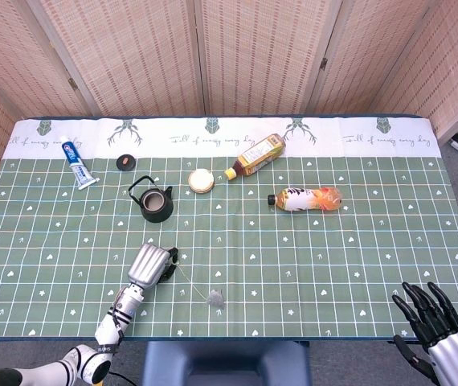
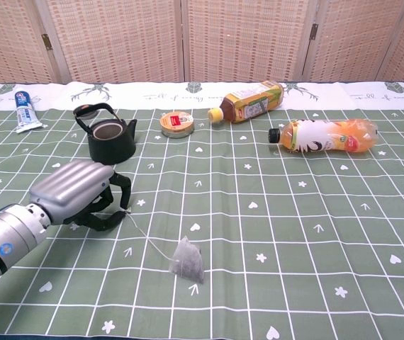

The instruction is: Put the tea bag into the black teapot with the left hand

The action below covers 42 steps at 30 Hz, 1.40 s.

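Note:
The grey tea bag lies on the green cloth near the front edge, also seen as the tea bag from the head. Its thin string runs up and left to a small tag. My left hand pinches that tag between curled fingertips, and the left hand sits just left of the bag. The black teapot stands upright and lidless behind the hand; the teapot has its handle raised. My right hand hovers at the lower right corner with fingers spread, holding nothing.
A small black lid and a toothpaste tube lie at the back left. A round tin sits flat, and a tea bottle and an orange drink bottle lie on their sides behind the middle.

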{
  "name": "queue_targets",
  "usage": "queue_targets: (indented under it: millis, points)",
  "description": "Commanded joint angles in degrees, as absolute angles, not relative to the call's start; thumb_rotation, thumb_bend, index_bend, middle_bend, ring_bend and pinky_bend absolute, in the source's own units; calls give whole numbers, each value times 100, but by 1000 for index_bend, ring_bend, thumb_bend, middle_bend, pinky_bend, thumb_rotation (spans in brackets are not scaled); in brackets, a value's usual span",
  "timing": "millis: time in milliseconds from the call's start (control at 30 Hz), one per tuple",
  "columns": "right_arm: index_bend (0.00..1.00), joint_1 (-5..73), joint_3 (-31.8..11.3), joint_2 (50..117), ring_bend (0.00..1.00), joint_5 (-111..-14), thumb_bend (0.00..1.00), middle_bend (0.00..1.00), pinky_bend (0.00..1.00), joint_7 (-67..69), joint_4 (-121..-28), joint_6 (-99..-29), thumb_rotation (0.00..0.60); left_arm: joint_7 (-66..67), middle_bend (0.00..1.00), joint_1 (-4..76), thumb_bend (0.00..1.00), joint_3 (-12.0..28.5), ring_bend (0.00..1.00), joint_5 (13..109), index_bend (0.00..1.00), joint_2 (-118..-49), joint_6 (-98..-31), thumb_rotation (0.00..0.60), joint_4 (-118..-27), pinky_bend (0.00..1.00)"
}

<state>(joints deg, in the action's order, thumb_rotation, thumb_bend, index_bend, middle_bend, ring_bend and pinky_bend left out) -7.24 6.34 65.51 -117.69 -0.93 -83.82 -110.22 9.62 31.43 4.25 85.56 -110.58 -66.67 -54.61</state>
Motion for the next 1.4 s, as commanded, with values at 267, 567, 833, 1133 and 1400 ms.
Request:
queue_targets:
  millis: [267, 567, 833, 1133, 1400]
  points:
    - [0, -723, 638, 6552, 95, -11775, 365, 0, 29, -107, -8383, -11012, 600, 922, 1000, 3161, 491, 394, 1000, 8617, 615, -11127, -6761, 600, -5309, 1000]
    - [0, -707, 635, 6551, 98, -11761, 365, 0, 29, -137, -8413, -10960, 600, 981, 1000, 3200, 499, 500, 1000, 8727, 619, -10940, -7078, 600, -5528, 1000]
    - [0, -688, 628, 6538, 96, -11738, 365, 0, 29, -129, -8440, -10926, 600, 1845, 1000, 3383, 500, 961, 1000, 8777, 617, -10111, -7415, 600, -7034, 1000]
    - [0, -661, 626, 6504, 99, -11651, 365, 0, 29, -95, -8505, -10836, 600, 2719, 1000, 3546, 509, 1475, 1000, 8589, 630, -9323, -7447, 600, -8709, 1000]
    - [0, -615, 604, 6476, 99, -11586, 365, 0, 29, -79, -8571, -10743, 600, 3083, 1000, 3906, 507, 2075, 1000, 7969, 626, -8909, -7054, 600, -9150, 1000]
